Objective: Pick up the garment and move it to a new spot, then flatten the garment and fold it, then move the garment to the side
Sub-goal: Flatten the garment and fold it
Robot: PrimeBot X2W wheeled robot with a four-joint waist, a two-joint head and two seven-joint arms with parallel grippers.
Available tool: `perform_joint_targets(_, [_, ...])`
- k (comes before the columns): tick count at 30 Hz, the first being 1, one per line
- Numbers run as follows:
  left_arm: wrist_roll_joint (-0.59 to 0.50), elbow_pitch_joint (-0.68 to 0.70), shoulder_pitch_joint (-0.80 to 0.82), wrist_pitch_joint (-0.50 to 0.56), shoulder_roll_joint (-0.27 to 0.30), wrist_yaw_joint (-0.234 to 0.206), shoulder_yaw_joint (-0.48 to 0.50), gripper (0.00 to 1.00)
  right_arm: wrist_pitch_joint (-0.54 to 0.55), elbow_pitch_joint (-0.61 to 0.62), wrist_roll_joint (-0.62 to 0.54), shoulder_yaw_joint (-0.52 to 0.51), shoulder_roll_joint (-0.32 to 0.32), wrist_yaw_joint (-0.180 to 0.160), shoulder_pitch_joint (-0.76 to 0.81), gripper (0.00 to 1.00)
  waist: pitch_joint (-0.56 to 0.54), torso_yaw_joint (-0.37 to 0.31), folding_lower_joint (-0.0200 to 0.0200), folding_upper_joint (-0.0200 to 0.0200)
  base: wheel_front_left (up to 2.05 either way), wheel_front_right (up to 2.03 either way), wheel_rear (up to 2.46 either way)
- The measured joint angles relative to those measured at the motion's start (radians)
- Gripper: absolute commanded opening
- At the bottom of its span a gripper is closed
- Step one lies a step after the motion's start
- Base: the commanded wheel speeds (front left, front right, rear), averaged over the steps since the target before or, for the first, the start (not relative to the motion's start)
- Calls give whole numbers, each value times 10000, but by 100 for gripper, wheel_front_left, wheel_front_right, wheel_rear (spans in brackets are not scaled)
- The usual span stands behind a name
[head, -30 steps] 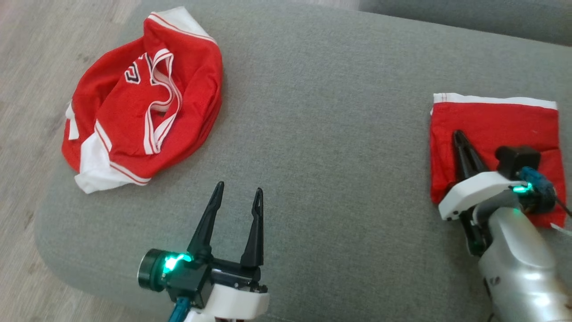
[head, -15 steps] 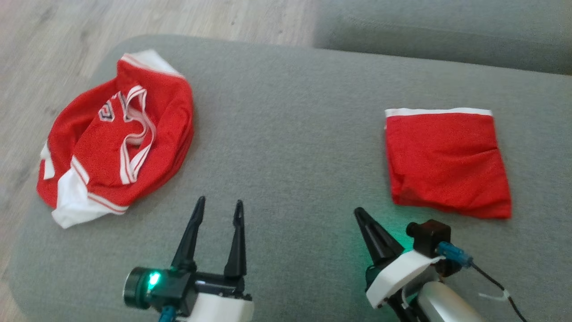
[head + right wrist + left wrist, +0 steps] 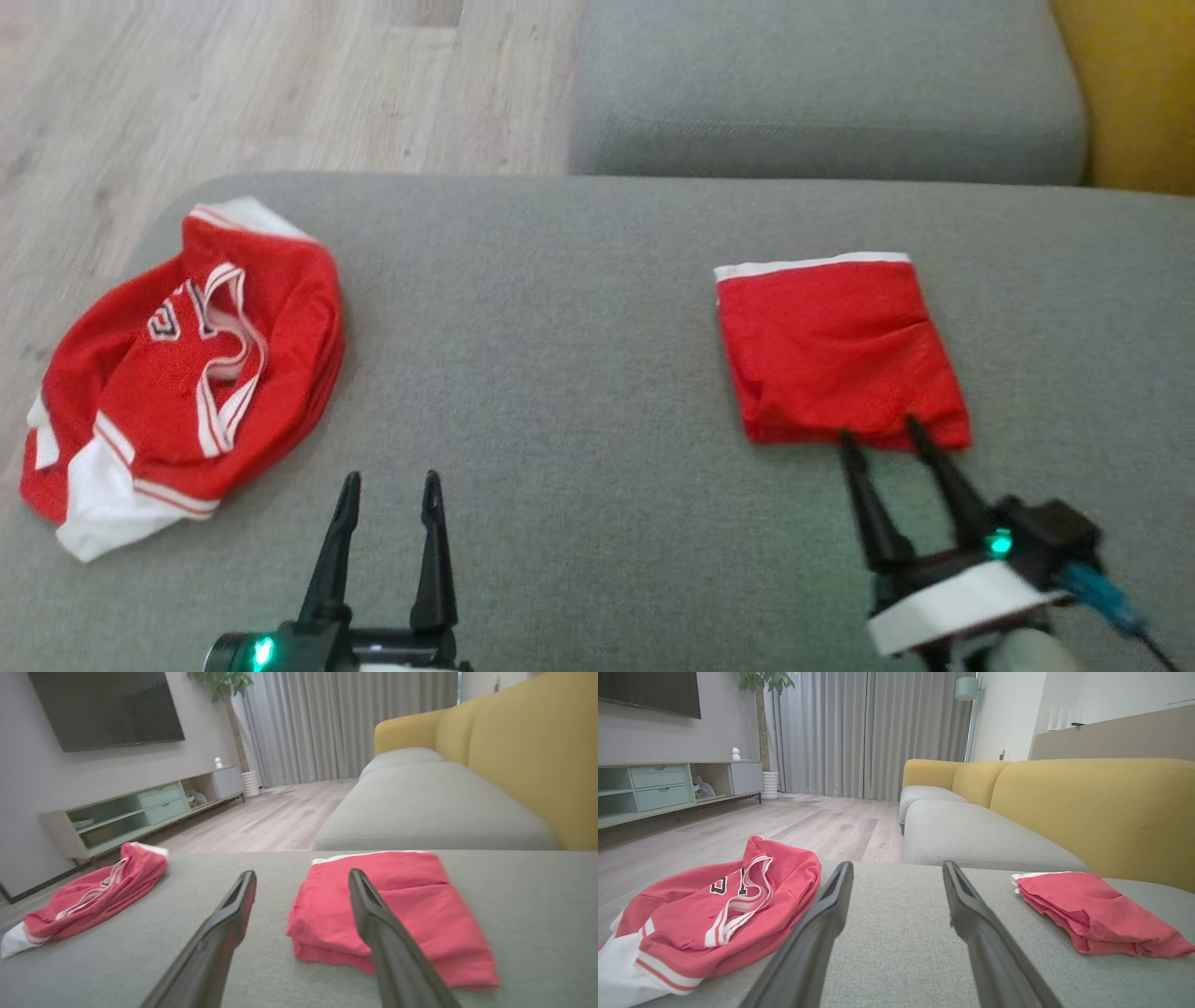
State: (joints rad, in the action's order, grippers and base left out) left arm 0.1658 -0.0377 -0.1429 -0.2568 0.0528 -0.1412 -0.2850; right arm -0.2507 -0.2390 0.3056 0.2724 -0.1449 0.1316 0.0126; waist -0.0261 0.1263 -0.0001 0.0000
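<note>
Grey sofa cushion (image 3: 579, 373) spreads under both hands, with a second grey seat (image 3: 822, 103) and a yellow backrest (image 3: 1139, 93) beyond their fingertips. A crumpled red jersey (image 3: 177, 373) with white trim lies ahead and to the left of the left hand (image 3: 390, 478), well apart from it, close to where the cushion rounds off.

The folded garment (image 3: 840, 350) is a neat red rectangle with a white band along its far edge. It lies flat on the cushion straight ahead of the right hand (image 3: 879, 431). Its near edge sits right at that hand's fingertips, and the head view does not show whether they touch the cloth. In the right wrist view the garment shows as a layered stack past the fingers, with the right finger crossing in front of it and the left finger over bare cushion.

The right hand points forward, low over the cushion and leaning slightly left. Its two dark fingers are spread apart with nothing gripped between them. The left hand sits at the lower left, also pointing forward, its fingers nearly parallel, wide apart and holding nothing. Through its gap the left wrist view shows bare cushion, with the jersey off to its left and the folded garment well off to its right.
</note>
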Motion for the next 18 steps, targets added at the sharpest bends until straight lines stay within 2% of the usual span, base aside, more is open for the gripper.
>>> perform_joint_targets(4, [-119,52,-335,0,0,4,280,100,-2,550,-217,-1022,4,0,646,100,-265,-155,-1,0,0,0,0])
perform_joint_targets(8, [-176,79,-693,0,6,8,485,100,-2,736,-460,-1628,61,0,1342,100,-485,-266,0,0,0,0,0])
perform_joint_targets(18, [-537,-144,-1253,0,29,284,790,100,0,974,-834,-2173,456,-2,2283,100,-858,-526,0,0,0,0,0])
